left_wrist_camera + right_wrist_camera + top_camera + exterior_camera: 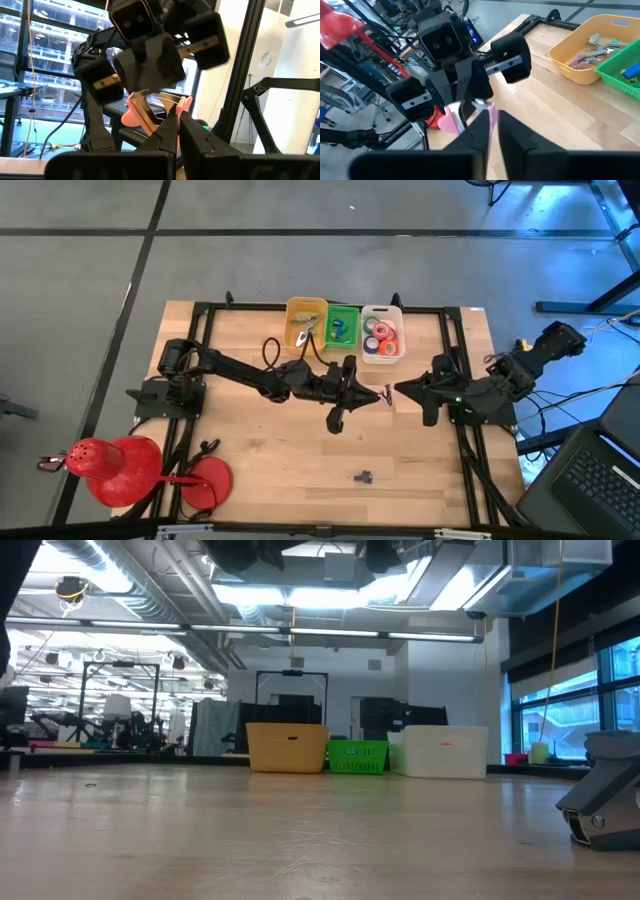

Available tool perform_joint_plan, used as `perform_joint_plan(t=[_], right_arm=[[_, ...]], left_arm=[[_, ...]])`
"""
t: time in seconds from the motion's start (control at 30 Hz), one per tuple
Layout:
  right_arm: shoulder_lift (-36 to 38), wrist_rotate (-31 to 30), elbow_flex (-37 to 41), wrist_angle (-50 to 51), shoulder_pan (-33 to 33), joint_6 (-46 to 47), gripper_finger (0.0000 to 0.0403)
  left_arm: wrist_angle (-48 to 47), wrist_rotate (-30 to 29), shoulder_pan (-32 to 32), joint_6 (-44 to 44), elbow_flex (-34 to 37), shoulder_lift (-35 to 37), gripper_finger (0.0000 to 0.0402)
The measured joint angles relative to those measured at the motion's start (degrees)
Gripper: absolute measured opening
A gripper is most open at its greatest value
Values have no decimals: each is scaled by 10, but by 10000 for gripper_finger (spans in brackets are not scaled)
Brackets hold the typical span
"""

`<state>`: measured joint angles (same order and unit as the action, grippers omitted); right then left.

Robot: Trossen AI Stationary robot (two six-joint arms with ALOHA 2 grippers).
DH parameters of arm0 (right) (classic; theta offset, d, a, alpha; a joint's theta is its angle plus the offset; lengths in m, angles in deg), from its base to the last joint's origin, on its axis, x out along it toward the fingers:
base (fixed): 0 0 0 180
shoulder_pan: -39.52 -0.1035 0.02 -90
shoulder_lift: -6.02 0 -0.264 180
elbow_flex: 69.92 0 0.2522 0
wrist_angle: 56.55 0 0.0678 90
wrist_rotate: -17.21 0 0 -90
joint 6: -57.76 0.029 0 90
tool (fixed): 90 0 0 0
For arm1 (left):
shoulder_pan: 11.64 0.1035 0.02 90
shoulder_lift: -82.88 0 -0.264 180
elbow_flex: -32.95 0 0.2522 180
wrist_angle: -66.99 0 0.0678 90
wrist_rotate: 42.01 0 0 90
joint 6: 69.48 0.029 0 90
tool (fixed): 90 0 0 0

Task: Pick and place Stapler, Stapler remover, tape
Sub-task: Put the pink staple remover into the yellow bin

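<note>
A pink stapler remover (386, 395) with metal claws hangs above the table's middle, between my two grippers, which meet tip to tip. My left gripper (373, 392) reaches it from the left and my right gripper (398, 391) from the right; only the left is shut on it. A small grey stapler (363, 476) lies flat on the wood near the near edge and shows at the right of the low view (600, 802). The tape rolls (381, 334), red, green and purple, lie in the white bin. My left gripper (177, 124) pinches one pink handle end (186, 103) of the stapler remover between its two fingers, coming level from the table's left. The remover is lifted clear of the table. My right gripper (494, 122) is letting go of a pink edge (493, 111) of the remover, coming level from the table's right. The rest of the pink body (451, 120) sticks out toward the left arm.
Three bins stand in a row at the far edge: yellow (292, 312) with other removers, green (352, 313) with blue staplers, white (366, 350). Large red round things (112, 466) sit at the near left corner. Bare wood lies between the arms and the near edge.
</note>
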<state>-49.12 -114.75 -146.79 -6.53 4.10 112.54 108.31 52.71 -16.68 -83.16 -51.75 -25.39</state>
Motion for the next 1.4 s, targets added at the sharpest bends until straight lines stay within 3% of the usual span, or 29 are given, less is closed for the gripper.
perform_joint_plan(t=[0.23,0.37,0.57,0.67,0.83,1.1,1.4], right_arm=[[43,-3,0,12,0,-14,129],[82,-2,0,76,0,7,172],[116,-2,0,154,0,61,187],[115,-38,0,164,0,61,188],[113,-85,0,165,0,59,188],[113,-114,0,162,12,65,188],[113,-101,0,153,52,65,188]], left_arm=[[-11,1,3,-1,0,0,2],[-95,11,19,13,1,17,2],[-489,-31,90,110,-16,100,2],[-662,-49,147,165,-40,109,2],[-811,-52,265,205,-43,96,2],[-836,16,400,246,-44,71,2],[-834,35,430,302,-44,10,1]])
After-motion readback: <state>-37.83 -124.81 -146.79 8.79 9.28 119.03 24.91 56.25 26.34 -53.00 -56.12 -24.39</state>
